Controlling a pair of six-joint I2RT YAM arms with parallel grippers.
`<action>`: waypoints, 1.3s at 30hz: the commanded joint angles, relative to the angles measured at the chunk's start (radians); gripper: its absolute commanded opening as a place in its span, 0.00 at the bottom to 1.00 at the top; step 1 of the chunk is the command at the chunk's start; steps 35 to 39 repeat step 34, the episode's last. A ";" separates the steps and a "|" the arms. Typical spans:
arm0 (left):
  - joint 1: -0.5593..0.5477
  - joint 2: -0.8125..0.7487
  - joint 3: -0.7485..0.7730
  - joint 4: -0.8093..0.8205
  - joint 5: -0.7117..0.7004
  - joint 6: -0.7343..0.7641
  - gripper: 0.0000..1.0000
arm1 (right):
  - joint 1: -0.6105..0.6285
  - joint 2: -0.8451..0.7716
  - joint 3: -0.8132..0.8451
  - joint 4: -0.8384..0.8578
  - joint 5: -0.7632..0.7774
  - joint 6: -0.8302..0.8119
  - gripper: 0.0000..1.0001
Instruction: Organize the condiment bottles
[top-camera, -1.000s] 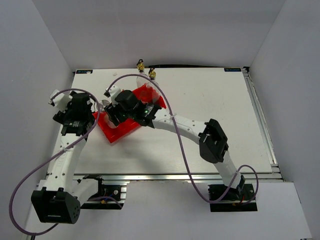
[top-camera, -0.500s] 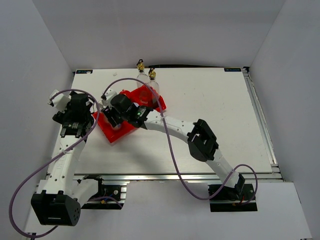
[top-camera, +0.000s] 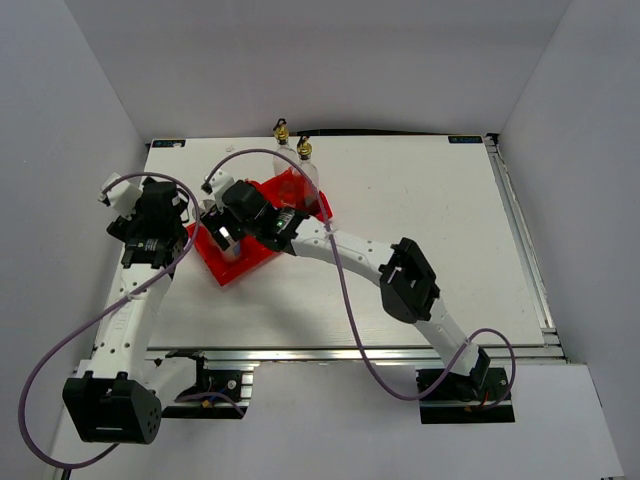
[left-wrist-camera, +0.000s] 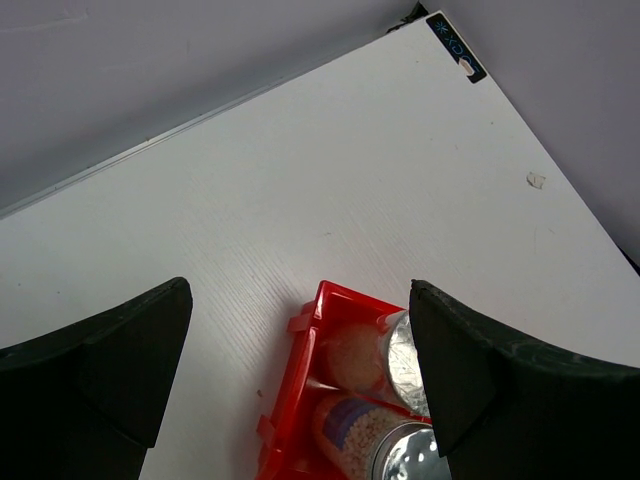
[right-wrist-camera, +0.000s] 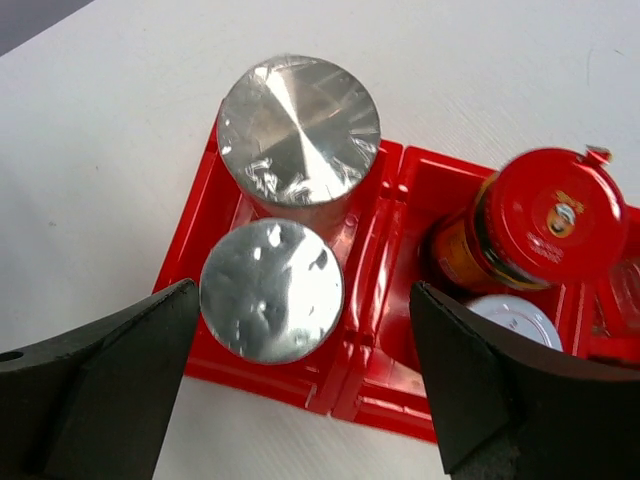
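At the left, the left fingers (left-wrist-camera: 100, 360) are spread wide and nothing is between them. They hang over the white surface (top-camera: 430, 200), just beside the left corner of the red tray (top-camera: 235, 268).

The tray lies turned at an angle on the left half of the surface. In its left part stand two white shakers with silver lids, the first shaker (right-wrist-camera: 298, 130) and the second shaker (right-wrist-camera: 272, 290), just beside each other. From the right wrist view I cannot tell if a wall of the tray separates them.

The right fingers (right-wrist-camera: 100, 380) are above this part of the tray. They are spread wide, one on each side of the second shaker, and they are apart from it, so they pinch nothing.

In the next part of the tray, to the right, stands the red-lidded jar (right-wrist-camera: 548, 213), dark with a yellow label. Just beside it is the third shaker (right-wrist-camera: 510, 318), half hidden behind one of the right fingers.

Further right and far, the first glass bottle (top-camera: 281, 131) with a gold pourer stands on the surface at its far edge, outside the tray. The second glass bottle (top-camera: 305, 165) is near it, at the far corner of the tray; whether it stands inside the tray I cannot tell.

The right arm (top-camera: 410, 280) reaches across from the near right to the tray.
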 joint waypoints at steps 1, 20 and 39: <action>0.005 0.003 0.063 -0.005 0.008 0.020 0.98 | -0.001 -0.176 -0.062 0.023 0.048 -0.012 0.89; 0.006 -0.048 -0.075 0.136 0.039 0.100 0.98 | -0.443 -1.251 -1.346 0.185 0.347 0.276 0.89; 0.006 -0.146 -0.167 0.207 0.066 0.086 0.98 | -0.449 -1.345 -1.442 0.201 0.486 0.314 0.89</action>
